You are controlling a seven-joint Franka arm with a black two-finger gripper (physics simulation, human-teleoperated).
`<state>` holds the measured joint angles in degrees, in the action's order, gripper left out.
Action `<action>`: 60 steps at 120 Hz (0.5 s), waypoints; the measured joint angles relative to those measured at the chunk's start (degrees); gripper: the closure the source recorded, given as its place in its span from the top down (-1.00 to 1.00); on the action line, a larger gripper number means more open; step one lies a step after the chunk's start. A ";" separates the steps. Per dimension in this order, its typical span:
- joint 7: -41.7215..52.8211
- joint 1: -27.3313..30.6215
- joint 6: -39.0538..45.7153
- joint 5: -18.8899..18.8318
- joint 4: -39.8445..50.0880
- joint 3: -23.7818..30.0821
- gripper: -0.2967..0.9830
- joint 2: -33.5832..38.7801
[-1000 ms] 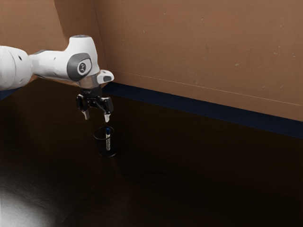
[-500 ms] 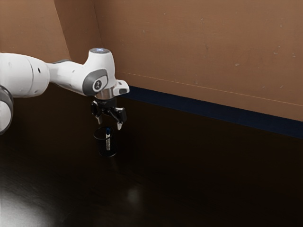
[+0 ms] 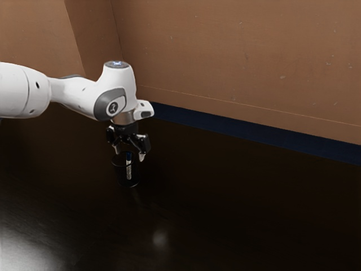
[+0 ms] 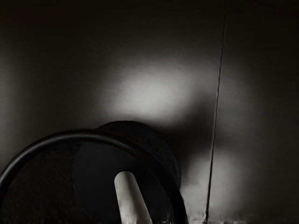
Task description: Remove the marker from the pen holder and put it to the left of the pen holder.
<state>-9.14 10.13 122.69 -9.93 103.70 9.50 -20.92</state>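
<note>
A white robot arm [image 3: 73,96] reaches in from nine o'clock in the exterior view, its black gripper [image 3: 130,156] standing open, with one finger near eleven o'clock of the pen holder's rim and the other near three. Inside the dark pen holder [image 3: 120,176], the marker [image 3: 128,169] stands ungripped, its blue end toward twelve o'clock.

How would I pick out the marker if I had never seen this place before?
Look on the dark table for the black cup just below the white arm's fingers. The marker stands inside it, a slim stick whose white body and blue top set it apart from the plain black cup around it.
</note>
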 joint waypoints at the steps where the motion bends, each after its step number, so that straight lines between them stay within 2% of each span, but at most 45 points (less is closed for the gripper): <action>1: -0.04 0.00 0.01 0.00 0.17 0.01 0.54 0.08; 60: -1.98 0.38 0.45 -0.15 4.35 0.79 0.51 3.38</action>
<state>-11.12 10.51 123.14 -10.08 108.04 10.29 -17.54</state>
